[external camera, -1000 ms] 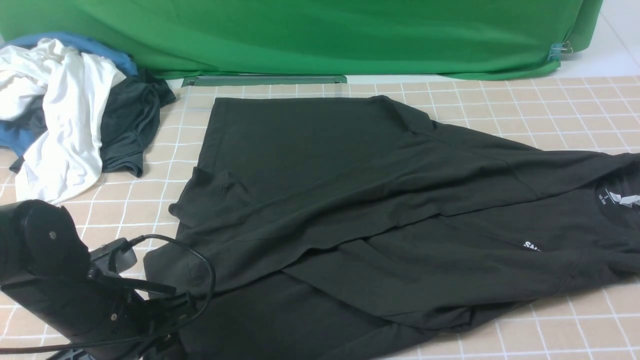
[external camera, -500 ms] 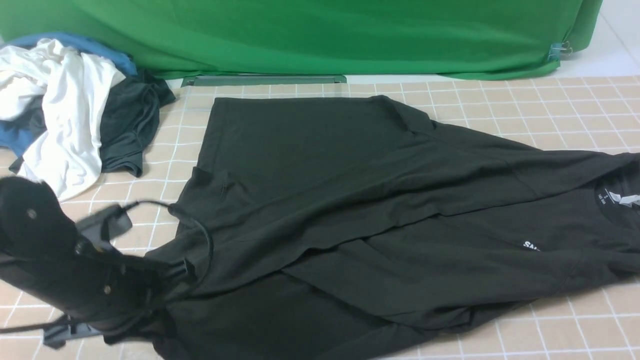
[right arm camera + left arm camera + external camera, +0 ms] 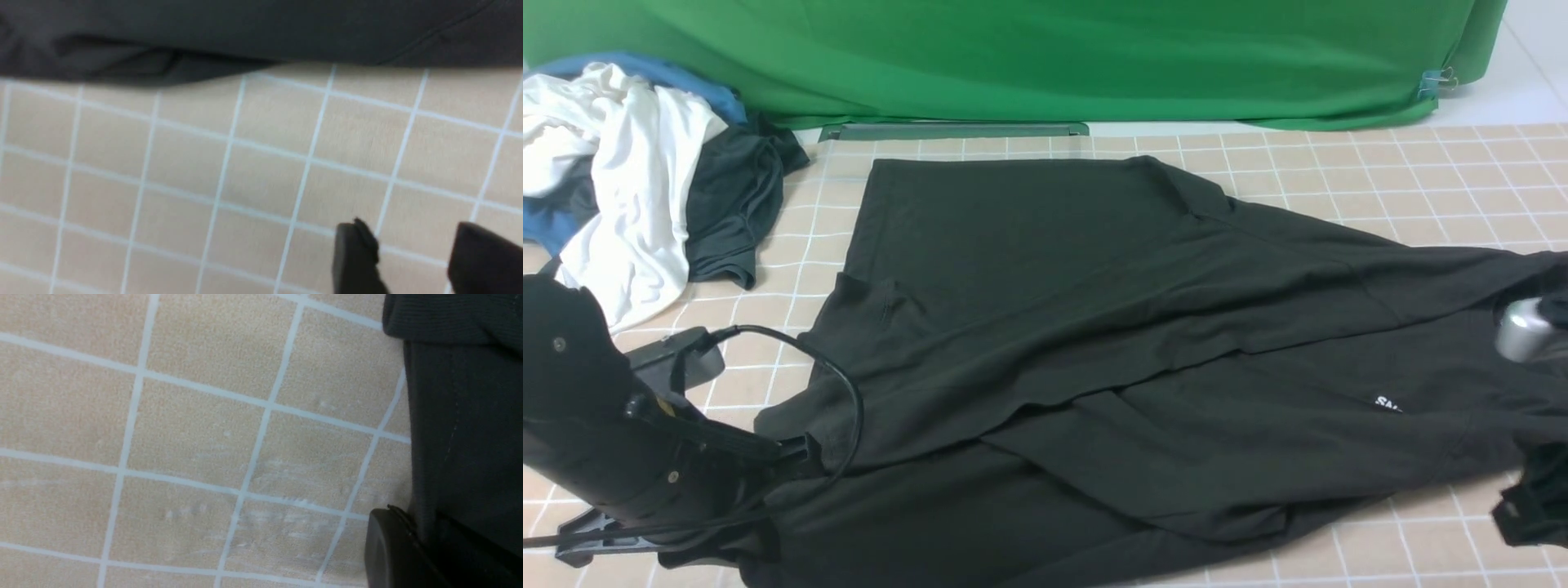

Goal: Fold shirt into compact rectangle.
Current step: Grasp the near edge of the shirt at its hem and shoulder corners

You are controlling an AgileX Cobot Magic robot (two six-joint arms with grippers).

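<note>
Right, my left tool is clamped tight on the hem end of the large black short-sleeved cotton T-shirt; its wrist view shows the dark cloth running straight into the closed jaws. From that tool the shirt spreads out across the beige gridded tabletop towards my right tool, with a loose diagonal flap lying over the body and the small white chest print near the right tool's end. The right tool has its jaws apart over bare tabletop, holding nothing. The shirt's near edge lies ahead of its fingertips, not touching.

I judge the step in hand is getting a second hold on that near edge. I would ease the right tool forward until the edge sits deep between the jaws and pinch every layer, not just the top one. Then I would lift both tools level, keeping the cloth taut between them. A slack span will sag and crease the fold. I would also stay clear of the crumpled pile of white and blue clothes beyond the left tool.
</note>
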